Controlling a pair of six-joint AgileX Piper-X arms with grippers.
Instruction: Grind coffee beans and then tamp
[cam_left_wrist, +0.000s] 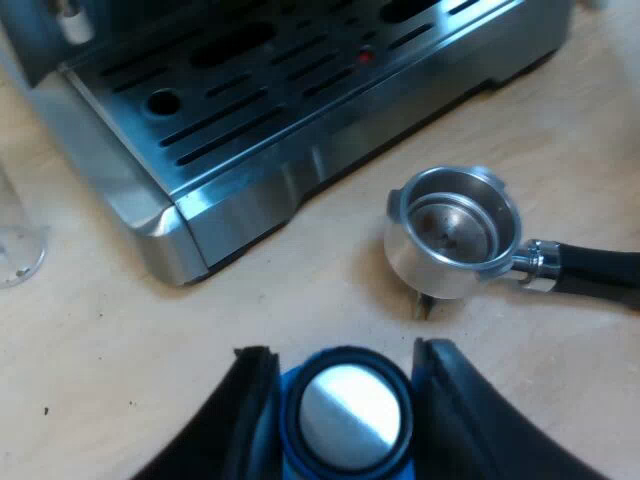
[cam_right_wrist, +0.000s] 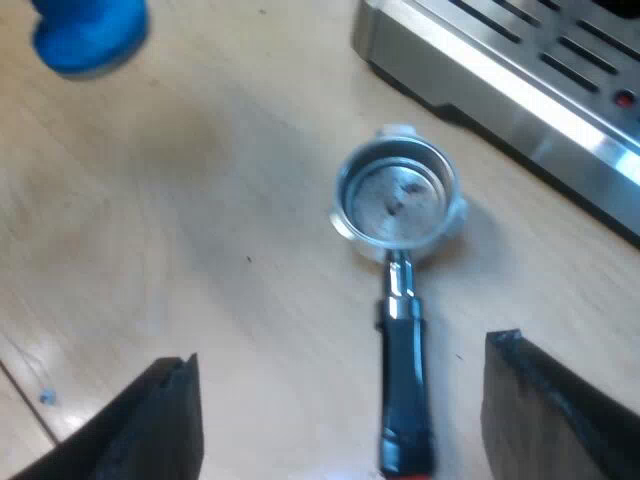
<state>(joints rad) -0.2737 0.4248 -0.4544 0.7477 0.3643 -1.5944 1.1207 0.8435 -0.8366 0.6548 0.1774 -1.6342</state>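
Right wrist view: round steel holder lies ahead, its black handle running back between the fingers of the released right pincer; left pincer grasps blue steel-faced tamper.

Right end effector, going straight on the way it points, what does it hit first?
Probably the black red-tipped handle of the round metal holder, lying between its open fingers; depth unclear.

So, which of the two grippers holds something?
The left gripper: it is shut on the blue tamper. The right gripper is open and empty, above the handle of the holder.
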